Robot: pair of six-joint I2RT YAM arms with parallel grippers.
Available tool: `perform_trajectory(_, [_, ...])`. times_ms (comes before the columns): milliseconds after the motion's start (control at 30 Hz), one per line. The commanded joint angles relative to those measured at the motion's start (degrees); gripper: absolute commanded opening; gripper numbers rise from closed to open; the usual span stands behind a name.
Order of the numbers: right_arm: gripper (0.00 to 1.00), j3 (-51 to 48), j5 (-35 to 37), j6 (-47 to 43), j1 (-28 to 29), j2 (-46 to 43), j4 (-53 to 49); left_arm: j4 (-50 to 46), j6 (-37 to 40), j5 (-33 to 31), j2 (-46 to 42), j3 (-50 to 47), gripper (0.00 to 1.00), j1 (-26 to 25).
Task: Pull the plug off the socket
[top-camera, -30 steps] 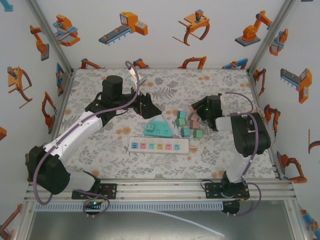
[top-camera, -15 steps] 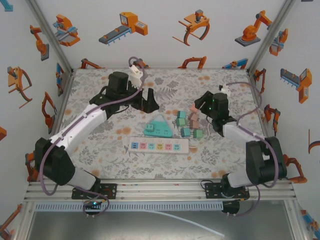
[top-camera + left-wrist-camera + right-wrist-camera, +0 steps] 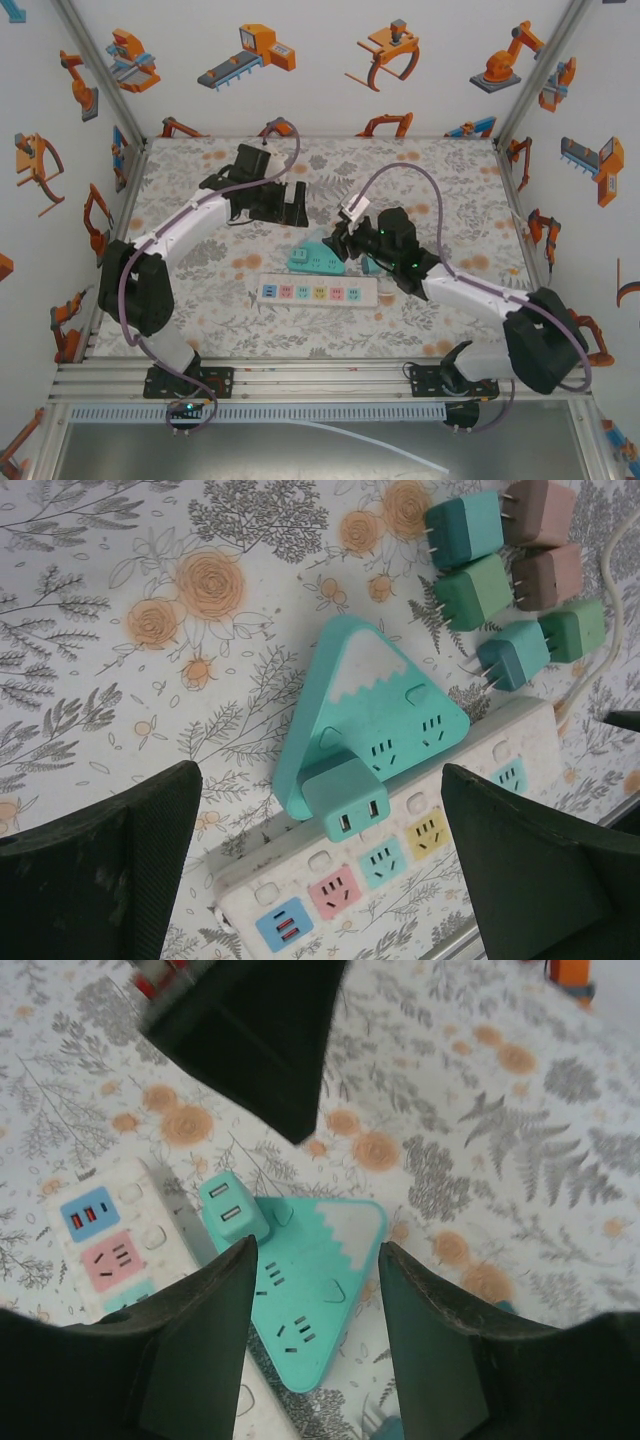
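Since a second ago, the right arm has swung in from over the loose plugs, and its right pincer (image 3: 336, 244) now hovers above the teal mountain-shaped triangular socket (image 3: 312, 259). The left pincer (image 3: 290, 200) has dropped lower over the floral counter (image 3: 220, 290).

Both pincers stand apart and grip nothing; the left one is spread wide. The small teal cube plug (image 3: 232, 1210) sits in one corner of the socket, beside the white power strip (image 3: 400, 860), near the scattered teal, green and pink plugs (image 3: 500, 570).

The main risk is aim. In the right wrist view the plug lies just past the tip of one finger (image 3: 200, 1340), not in the gap, so closing here would likely pinch the socket body or knock the plug sideways. The second risk is that the socket looks loose on the counter. With nothing pinning it, a pull would probably drag socket and plug along together, perhaps shoving the strip. Whether the socket is seated in the strip cannot be told.
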Motion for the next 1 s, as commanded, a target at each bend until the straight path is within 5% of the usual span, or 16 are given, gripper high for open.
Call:
perform_trajectory(0, [0.50,4.3,4.3,13.7,-0.4,7.0,-1.8,-1.0,-3.2,-0.3,-3.0,1.8,0.99,1.8])
perform_trajectory(200, [0.54,12.2,12.6,31.8,-0.3,16.6,-12.7,-2.5,-6.3,-9.9,-5.4,2.7,0.95,1.4])
perform_trajectory(400, [0.59,15.7,13.6,35.3,-0.3,20.0,-21.0,-10.6,-12.5,-26.1,-6.1,4.3,0.95,-5.6])
perform_trajectory(533, [0.60,17.1,12.3,35.3,-0.3,21.7,-22.9,-10.2,-18.6,-27.1,-7.8,0.2,0.95,-9.0])
perform_trajectory(800, [0.60,15.5,13.4,37.2,-0.3,23.6,-21.3,-15.6,-15.9,-24.7,-3.3,-0.1,0.96,-11.9])
perform_trajectory(967, [0.60,15.2,16.4,37.4,-0.4,24.9,-22.6,-16.1,-15.8,-29.7,1.3,0.9,0.91,-15.4])
